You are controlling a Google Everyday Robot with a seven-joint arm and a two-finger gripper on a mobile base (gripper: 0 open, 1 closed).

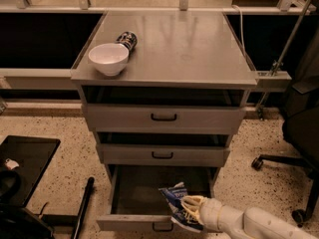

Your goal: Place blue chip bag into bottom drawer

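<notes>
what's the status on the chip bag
Gripper shut on blue chip bag, low over front right of bottom drawer. Drawer open, bag not yet released. Nothing seen blocking the drop.

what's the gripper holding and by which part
The gripper holds the blue chip bag by its right edge, over the open bottom drawer's front right.

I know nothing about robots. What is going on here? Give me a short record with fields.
gripper: low, at the front right of the cabinet, shut on the blue chip bag
blue chip bag: held over the front right part of the bottom drawer
bottom drawer: pulled open
cabinet top: white bowl at the left, dark can lying just behind it
</notes>
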